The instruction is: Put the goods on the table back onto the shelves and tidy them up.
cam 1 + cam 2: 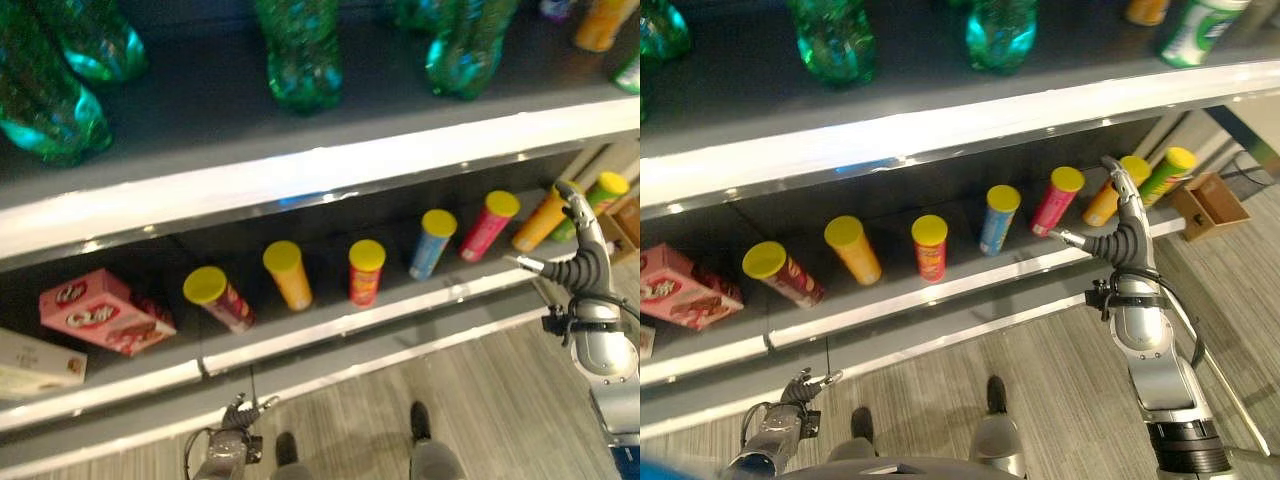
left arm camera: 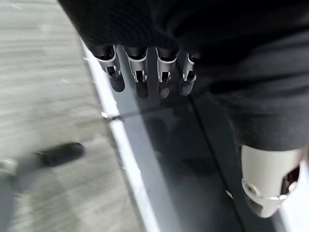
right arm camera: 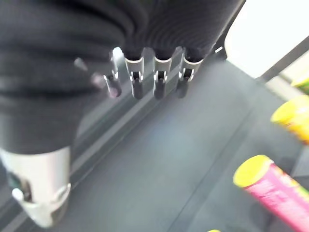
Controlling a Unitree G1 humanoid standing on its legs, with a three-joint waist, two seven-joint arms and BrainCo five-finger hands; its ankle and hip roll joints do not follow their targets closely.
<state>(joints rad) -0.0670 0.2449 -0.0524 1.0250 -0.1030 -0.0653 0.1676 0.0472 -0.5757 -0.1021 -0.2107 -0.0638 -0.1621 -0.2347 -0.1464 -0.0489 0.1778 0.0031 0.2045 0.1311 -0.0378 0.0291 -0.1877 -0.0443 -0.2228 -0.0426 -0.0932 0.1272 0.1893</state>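
- The right robot hand (image 1: 1122, 232) was up by the lower shelf (image 1: 940, 290), fingers straight and open, holding nothing.
- The left robot hand (image 1: 800, 390) hung low by the floor, fingers loose and empty.
- Yellow-lidded cans stood in a row on the lower shelf: a red can (image 1: 930, 247), a blue can (image 1: 998, 218), a pink can (image 1: 1056, 200).
- Green bottles (image 1: 835, 42) stood on the top shelf.
- A pink box (image 1: 100, 312) sat on the lower shelf.
- Much seemed put away already; a little tidying might be left.
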